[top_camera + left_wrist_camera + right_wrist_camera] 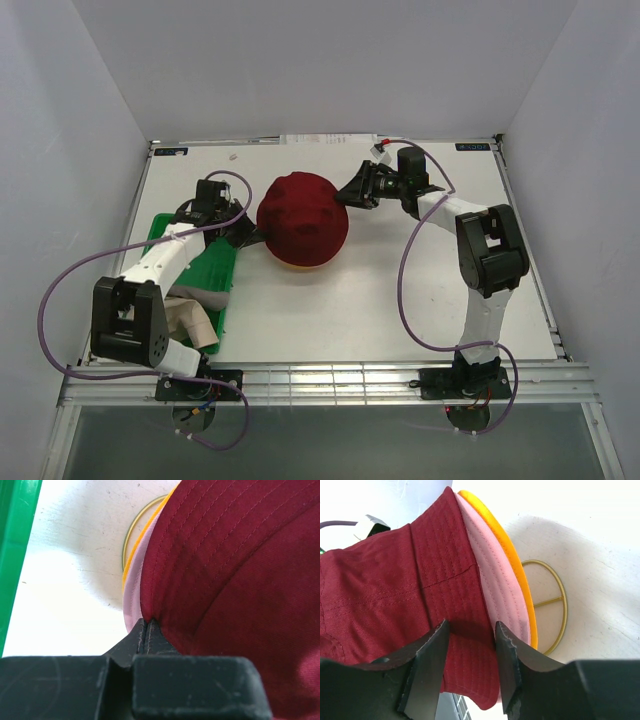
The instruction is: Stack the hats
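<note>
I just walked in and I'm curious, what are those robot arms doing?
They are stacking hats. The dark red hat sits on a pink hat and a yellow-orange hat, over a gold wire frame. The left pincer is pinched shut on its brim; the right pincer, open, straddles the brim opposite.

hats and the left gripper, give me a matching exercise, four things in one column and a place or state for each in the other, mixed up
Column one:
1. dark red hat
2. pale pink hat
3. yellow-orange hat
4. left gripper

Column two:
a. shut, tips at the edge of the pile
b. lowest of the three layers that show
c. on top of the pile
d. layer in the middle

Pairs: 1-c, 2-d, 3-b, 4-a
</note>
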Robot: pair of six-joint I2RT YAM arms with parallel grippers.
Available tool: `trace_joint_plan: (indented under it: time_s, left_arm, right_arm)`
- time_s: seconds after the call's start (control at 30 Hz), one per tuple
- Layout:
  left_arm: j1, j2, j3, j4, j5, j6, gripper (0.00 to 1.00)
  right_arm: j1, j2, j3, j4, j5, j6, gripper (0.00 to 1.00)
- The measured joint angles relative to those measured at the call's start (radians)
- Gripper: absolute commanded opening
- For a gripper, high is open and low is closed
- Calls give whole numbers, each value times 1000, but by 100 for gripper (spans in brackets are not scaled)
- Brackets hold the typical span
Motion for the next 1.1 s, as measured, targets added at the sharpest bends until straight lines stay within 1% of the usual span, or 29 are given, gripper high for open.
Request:
trace_joint_plan:
  time_s: [0.17,0.2,0.27,0.3,0.37,0.4,0.6,0.83,1.1]
  left_arm:
    - [0,14,0,3,5,0,0]
    - [0,15,0,4,5,0,0]
    - [0,15,0,5,6,0,0]
    - [0,15,0,6,7,0,0]
    - [0,15,0,6,6,0,0]
    - [0,15,0,8,7,0,0]
    - [0,15,-12,20,7,0,0]
    - [0,15,-87,108,25,-13,0]
    - [0,14,-105,151,33,-15,0]
  right_arm:
    - [2,9,-3,35,-4,25,39]
    - [2,11,-7,43,-5,32,33]
    - [2,15,-20,60,-6,40,29]
    - [2,16,-29,66,-6,47,19]
    - [2,16,-42,77,-7,57,13]
    - [2,17,-46,80,-7,61,8]
    - [2,18,-53,79,1,61,8]
    - [1,18,-62,56,13,55,8]
    - [-3,18,-62,28,14,29,8]
